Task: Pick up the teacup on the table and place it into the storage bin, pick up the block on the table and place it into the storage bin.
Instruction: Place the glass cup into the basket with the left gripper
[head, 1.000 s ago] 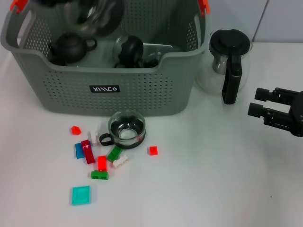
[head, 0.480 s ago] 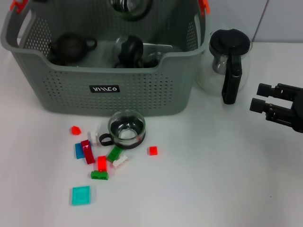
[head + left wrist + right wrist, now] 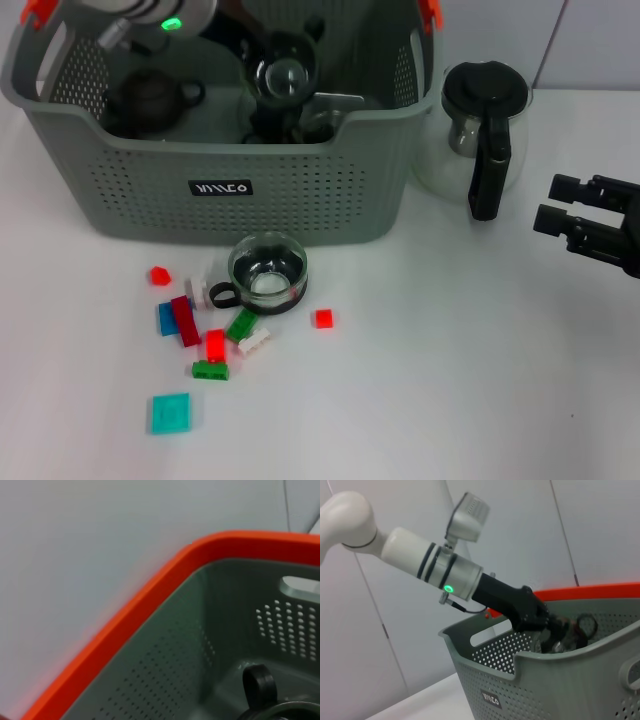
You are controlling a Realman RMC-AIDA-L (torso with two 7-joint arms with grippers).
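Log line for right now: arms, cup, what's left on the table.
left gripper: holding teacup inside storage bin | right gripper: idle, open, beside coffee pot | second teacup and blocks on table

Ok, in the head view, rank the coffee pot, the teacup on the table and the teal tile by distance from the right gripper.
1. Coffee pot, just to the right gripper's left, beside the storage bin.
2. Teacup, mid-table before the bin.
3. Teal tile, far left, near edge.
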